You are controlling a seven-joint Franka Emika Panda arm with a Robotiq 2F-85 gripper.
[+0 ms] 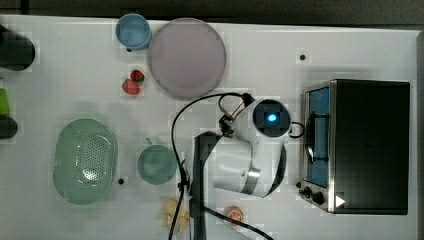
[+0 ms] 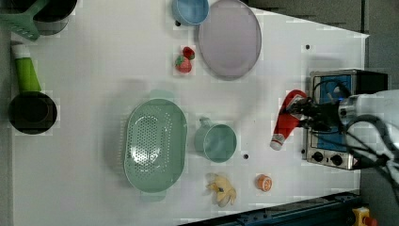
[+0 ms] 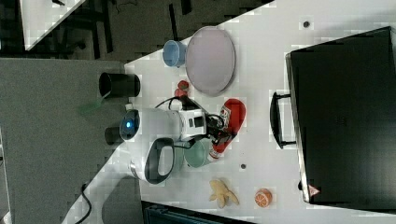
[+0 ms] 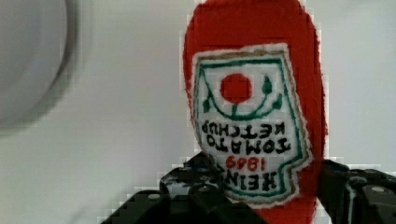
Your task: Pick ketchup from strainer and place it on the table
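My gripper (image 2: 302, 112) is shut on the ketchup (image 2: 287, 121), a red bottle with a white cap and a printed label. In the left view it hangs tilted, cap down, just left of the toaster oven. The wrist view shows the ketchup (image 4: 252, 116) label up close, with the black fingers (image 4: 187, 196) on both sides of its lower part. In the right view the ketchup (image 3: 232, 120) lies between the purple plate and the teal cup. The pale green strainer (image 1: 85, 161) stands with nothing in it on the white table (image 1: 60, 80), far to the top view's left. I cannot tell whether the bottle touches the table.
A toaster oven (image 1: 360, 145) stands at the top view's right. A purple plate (image 1: 186, 56), a blue cup (image 1: 133, 31) and strawberries (image 1: 132, 82) lie toward the top. A teal cup (image 1: 157, 164), a banana toy (image 1: 175, 212) and an orange slice (image 1: 234, 214) are by the arm.
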